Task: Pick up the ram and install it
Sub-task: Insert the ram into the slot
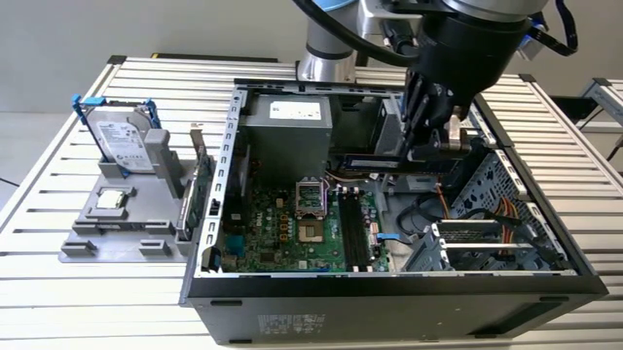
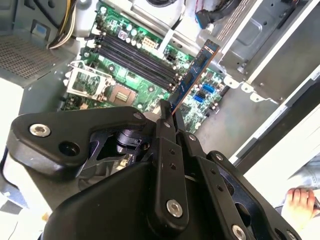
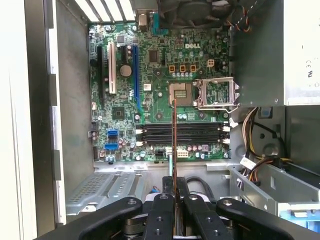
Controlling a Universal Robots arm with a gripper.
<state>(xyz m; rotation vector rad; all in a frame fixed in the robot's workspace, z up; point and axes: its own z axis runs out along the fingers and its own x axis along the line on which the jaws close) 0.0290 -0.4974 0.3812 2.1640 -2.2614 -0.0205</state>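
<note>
- At the exterior view's left, we saw a ribbed aluminium counter (image 1: 58, 292) carrying a grey plastic holder (image 1: 122, 237). A silver hard drive with blue rails (image 1: 125, 142) stood upright in it.
- Just right of that, a green expansion card with a metal bracket (image 1: 198, 191) stood on edge at the holder's side, close to the case wall.
- Next came the open black metal computer case (image 1: 389, 310), lying on its side. A green motherboard (image 1: 282, 237) sat on its floor and a grey power-supply box (image 1: 287, 135) at the back.
- Toward the board's right edge, the long black memory slots (image 1: 352, 230) ran side by side.
- Above the board hung the ram (image 1: 375, 162), a slim, dark blue-green circuit-board stick. It was level in the air and clear of the slots.
- The black pincer (image 1: 428, 154) of the dark arm (image 1: 467, 36) was clamped near the stick's middle.
- Farther right, a perforated grey drive cage (image 1: 497, 189) stood in the case.
- In the second wrist view, the pincer (image 2: 169, 114) pressed together on the middle of the ram (image 2: 194, 75), which slanted out over the motherboard (image 2: 130, 85). A person's hand (image 2: 300, 200) lay outside the case.
- In the first wrist view, we saw the ram (image 3: 174, 145) edge-on, a thin line rising from the pincer (image 3: 175, 197). It crossed in front of the memory slots (image 3: 180, 134) and was seated in none.
</note>
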